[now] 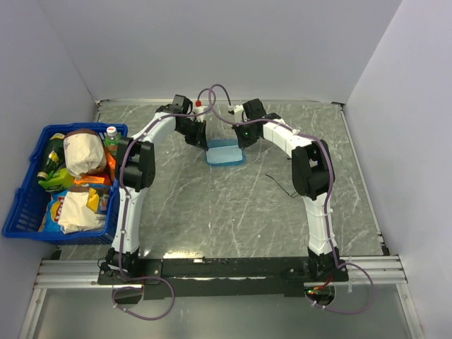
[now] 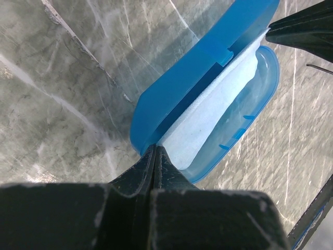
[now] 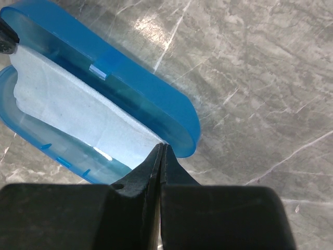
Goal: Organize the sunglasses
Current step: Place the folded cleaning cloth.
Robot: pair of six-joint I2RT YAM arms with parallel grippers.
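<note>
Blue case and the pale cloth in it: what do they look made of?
Blue case: likely hard plastic, glossy and translucent; its lower shell lets light through. Cloth: seemingly soft fabric, matte and slightly fuzzy, perhaps microfibre.

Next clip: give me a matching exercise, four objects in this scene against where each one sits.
1. blue translucent clamshell case
2. light-blue cloth
3. thin black wire-framed sunglasses
4. blue plastic basket

A. alone on the grey marbled table, right of centre
B. at the left edge, packed full
C. open, far centre
D. inside the open case

Pairs: 1-C, 2-D, 3-A, 4-B
</note>
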